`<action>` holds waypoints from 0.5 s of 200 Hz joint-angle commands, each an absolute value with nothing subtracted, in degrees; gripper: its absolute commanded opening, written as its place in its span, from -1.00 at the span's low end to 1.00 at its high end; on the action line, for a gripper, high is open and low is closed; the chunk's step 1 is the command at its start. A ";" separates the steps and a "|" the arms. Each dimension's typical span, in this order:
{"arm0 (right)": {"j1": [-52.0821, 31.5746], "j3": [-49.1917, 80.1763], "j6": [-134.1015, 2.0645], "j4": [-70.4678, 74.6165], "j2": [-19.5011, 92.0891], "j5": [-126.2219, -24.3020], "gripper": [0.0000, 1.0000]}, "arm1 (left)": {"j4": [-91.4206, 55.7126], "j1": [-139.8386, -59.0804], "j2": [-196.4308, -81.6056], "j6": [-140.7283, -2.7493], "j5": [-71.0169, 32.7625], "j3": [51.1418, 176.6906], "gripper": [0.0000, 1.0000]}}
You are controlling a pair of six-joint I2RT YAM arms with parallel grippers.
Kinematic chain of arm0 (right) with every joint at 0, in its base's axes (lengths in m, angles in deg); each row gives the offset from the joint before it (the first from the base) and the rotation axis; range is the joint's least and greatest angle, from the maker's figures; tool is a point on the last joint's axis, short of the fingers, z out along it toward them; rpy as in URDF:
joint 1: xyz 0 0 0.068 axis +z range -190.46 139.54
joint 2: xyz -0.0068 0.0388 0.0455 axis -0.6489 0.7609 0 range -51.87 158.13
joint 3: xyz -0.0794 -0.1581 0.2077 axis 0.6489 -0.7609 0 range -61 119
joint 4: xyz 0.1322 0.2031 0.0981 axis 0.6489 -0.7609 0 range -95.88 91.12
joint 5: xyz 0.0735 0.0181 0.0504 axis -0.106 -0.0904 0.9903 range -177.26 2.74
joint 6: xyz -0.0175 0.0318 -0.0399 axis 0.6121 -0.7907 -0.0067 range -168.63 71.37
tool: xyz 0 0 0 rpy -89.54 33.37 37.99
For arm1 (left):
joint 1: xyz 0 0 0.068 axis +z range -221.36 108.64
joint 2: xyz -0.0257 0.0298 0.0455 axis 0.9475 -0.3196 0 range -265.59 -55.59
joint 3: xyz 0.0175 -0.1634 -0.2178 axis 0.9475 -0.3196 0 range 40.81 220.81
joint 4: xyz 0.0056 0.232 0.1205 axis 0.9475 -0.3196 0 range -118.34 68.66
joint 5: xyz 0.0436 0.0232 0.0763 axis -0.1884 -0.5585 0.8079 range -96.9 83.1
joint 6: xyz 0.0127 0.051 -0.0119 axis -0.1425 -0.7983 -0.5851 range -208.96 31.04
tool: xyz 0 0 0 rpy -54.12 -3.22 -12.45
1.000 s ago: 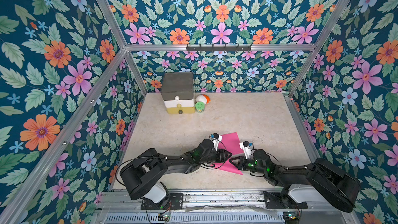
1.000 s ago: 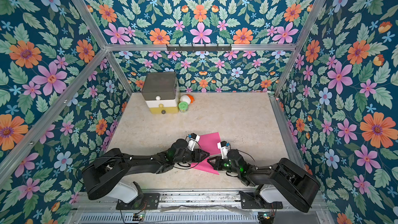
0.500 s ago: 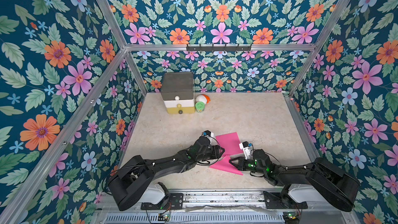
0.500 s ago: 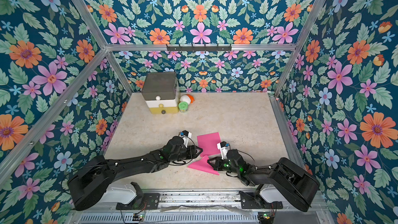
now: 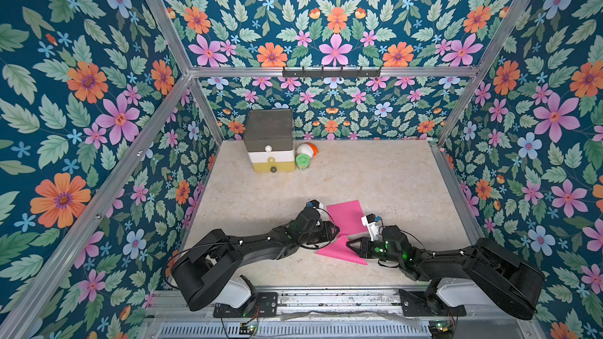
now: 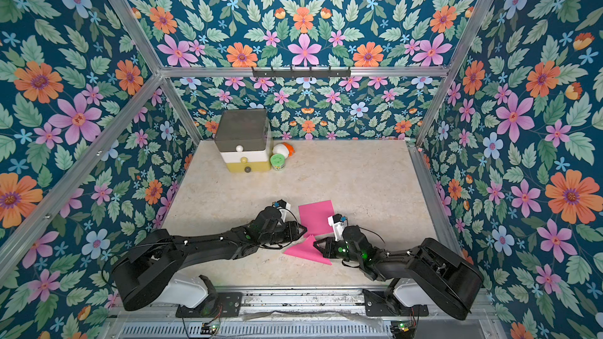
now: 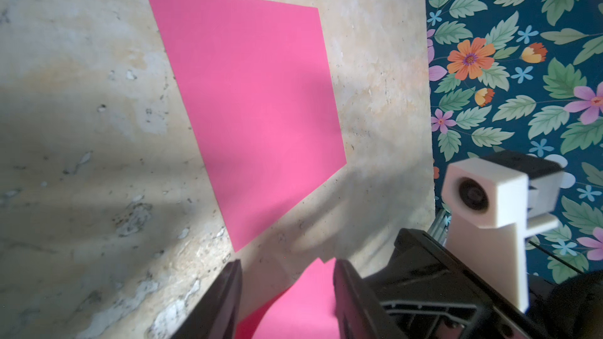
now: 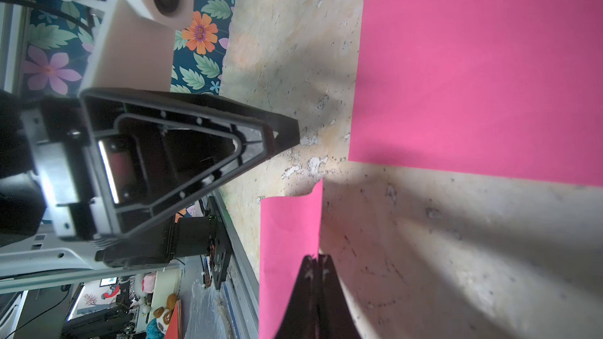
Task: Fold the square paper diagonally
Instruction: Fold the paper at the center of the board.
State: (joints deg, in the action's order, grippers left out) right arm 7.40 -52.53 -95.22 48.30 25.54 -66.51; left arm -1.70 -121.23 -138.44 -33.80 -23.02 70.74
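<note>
Paper (image 5: 347, 220) half-lifted; right wrist view alone shows right claw (image 8: 315, 264) pinching its edge; left claw (image 7: 287, 267) released.

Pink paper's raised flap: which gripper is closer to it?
Right. The right gripper is shut on the edge of the flap; the left gripper stands open just past its tip, not touching it.

Pink paper (image 5: 347, 218) mostly flat, near corner apparently raised.
</note>
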 commanded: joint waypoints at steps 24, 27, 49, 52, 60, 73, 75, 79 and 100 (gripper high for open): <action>7.84 -51.60 -94.33 48.32 26.69 -66.69 -1.00 | 5.79 -121.15 -140.66 -32.63 -27.73 69.53 0.15; 7.80 -51.66 -94.33 48.24 26.77 -66.69 -1.00 | 6.16 -121.11 -140.76 -32.53 -28.01 69.49 0.15; 7.88 -51.53 -94.27 48.08 26.79 -66.77 -1.00 | 8.30 -121.54 -141.62 -32.18 -30.18 69.46 0.16; 7.88 -51.47 -94.25 48.20 26.71 -66.78 -1.00 | 8.52 -121.62 -141.75 -32.14 -30.46 69.46 0.16; 7.84 -51.45 -94.20 48.03 26.82 -66.72 -1.00 | 9.06 -121.79 -142.18 -32.10 -31.21 69.59 0.15; 7.97 -51.28 -94.12 47.97 27.13 -66.68 -1.00 | 9.71 -121.90 -142.99 -32.09 -32.00 69.66 0.12; 7.97 -51.23 -94.11 48.03 27.21 -66.65 -1.00 | 9.85 -121.90 -143.07 -32.05 -32.09 69.65 0.12; 8.00 -51.23 -94.08 47.95 27.31 -66.53 -1.00 | 10.20 -121.90 -143.11 -31.96 -32.32 69.56 0.11; 8.24 -51.02 -93.93 48.05 27.34 -66.20 -1.00 | 11.47 -121.93 -143.39 -31.74 -33.49 69.40 0.10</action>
